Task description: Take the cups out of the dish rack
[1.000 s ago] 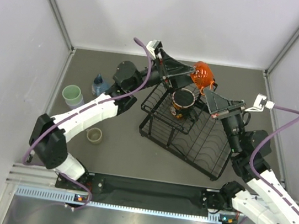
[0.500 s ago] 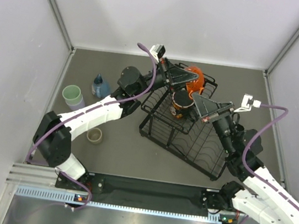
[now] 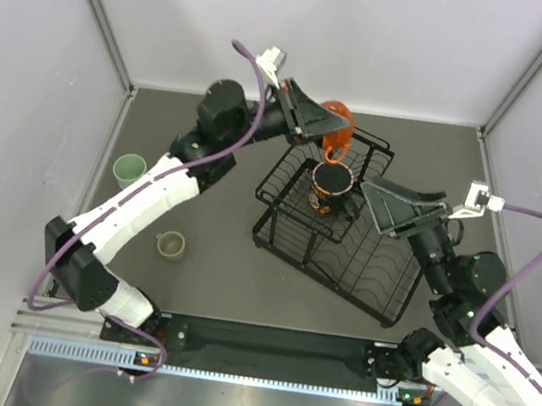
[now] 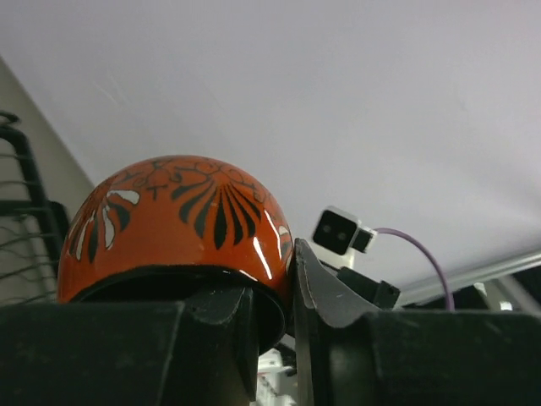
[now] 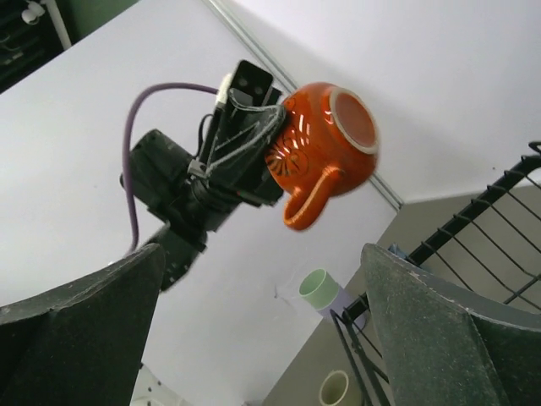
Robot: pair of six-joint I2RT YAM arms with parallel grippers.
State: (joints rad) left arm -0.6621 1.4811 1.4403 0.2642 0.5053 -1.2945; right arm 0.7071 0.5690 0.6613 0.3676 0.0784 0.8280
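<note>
The small orange cup [image 3: 334, 139] hangs above the far edge of the black wire dish rack [image 3: 373, 268]. My left gripper [image 3: 322, 126] is shut on its rim. The left wrist view has the cup's dark rim pinched between the fingers [image 4: 325, 292]. My right gripper [image 3: 377, 206] stands open over the rack, apart from the cup, and its view shows the cup [image 5: 325, 139] held by the left gripper [image 5: 254, 139]. A black-and-orange mug with a dark inside [image 3: 333, 181] sits on the rack's upper tier. On the table stand a mint-green tumbler [image 3: 130, 170] and a beige mug [image 3: 170, 245].
White walls close in the grey table on three sides. The left arm stretches across the table's left half toward the rack. The rack's lower tier [image 3: 381, 279] lies under the right arm. The right wrist view also shows the green tumbler [image 5: 319, 288] and beige mug [image 5: 334, 387].
The left gripper closed on the orange cup's rim and took it from the right gripper. The right gripper let go of the cup, opened wide and drew back.
</note>
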